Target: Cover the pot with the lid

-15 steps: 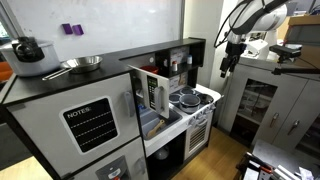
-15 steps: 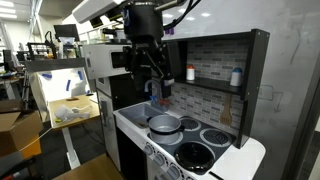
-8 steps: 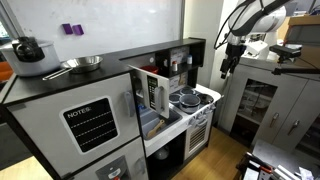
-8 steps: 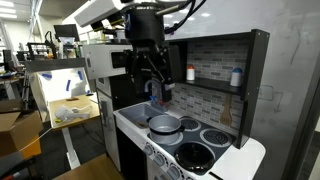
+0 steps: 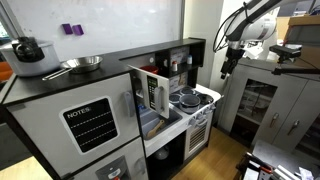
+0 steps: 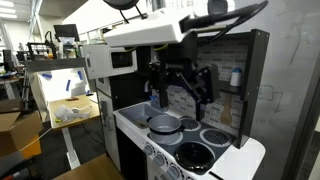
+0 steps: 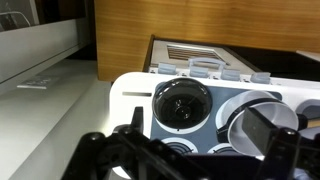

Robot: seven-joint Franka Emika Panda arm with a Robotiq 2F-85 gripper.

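The pot (image 7: 181, 104), small and round with a light grey inside, sits on a burner of the toy stove; it also shows in an exterior view (image 6: 195, 155). The black lid (image 7: 238, 122) lies on the burner beside it, in clear view, and shows in an exterior view (image 6: 165, 124). My gripper (image 7: 200, 150) hangs open and empty above the stove, apart from both. It shows in both exterior views (image 6: 180, 92) (image 5: 228, 64).
The white stove top (image 7: 128, 98) sits under a dark hood shelf (image 6: 225, 45) with small bottles. A larger frying pan (image 5: 82, 64) and a big grey pot (image 5: 28, 48) stand on the toy fridge top. A metal cabinet (image 5: 265, 105) stands beside the kitchen.
The wrist has turned above the stove, so the two fingers now show spread wide side by side. The pot and lid have not moved.
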